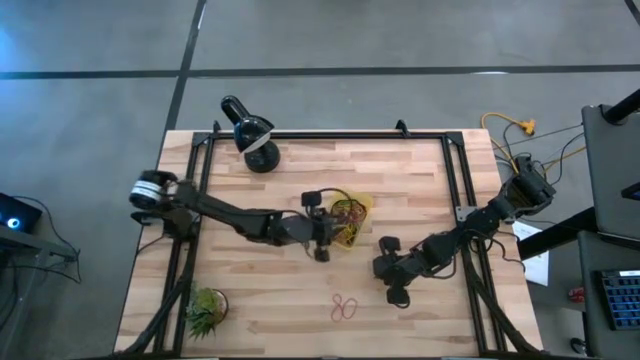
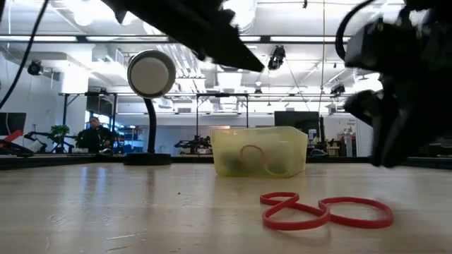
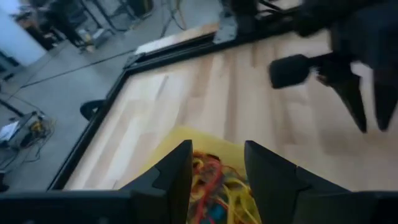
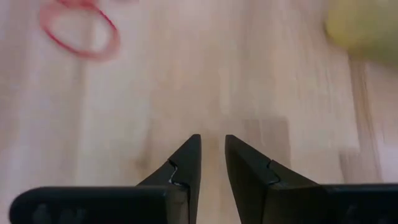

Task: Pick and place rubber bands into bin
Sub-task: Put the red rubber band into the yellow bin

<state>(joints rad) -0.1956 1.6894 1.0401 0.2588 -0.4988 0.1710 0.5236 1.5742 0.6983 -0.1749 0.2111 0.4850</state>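
Note:
The yellow bin (image 1: pixel 358 208) stands near the table's middle, with several coloured rubber bands (image 3: pixel 214 183) piled inside it. Two red rubber bands (image 1: pixel 343 307) lie flat on the wood toward the near edge, side by side and touching; they also show in the low view (image 2: pixel 325 212) and in the right wrist view (image 4: pixel 79 28). My left gripper (image 3: pixel 217 165) hovers open over the bin's left part and holds nothing. My right gripper (image 4: pixel 212 144) hangs over bare wood to the right of the bin and beyond the red bands. Only a narrow gap separates its fingers, and nothing is between them.
A black domed lamp (image 1: pixel 252 135) stands at the far left of the table. A small spiky green plant (image 1: pixel 205 310) sits at the near left corner. Black frame rails (image 1: pixel 455 190) run along the table's sides. Bare wood lies between the bin and the red bands.

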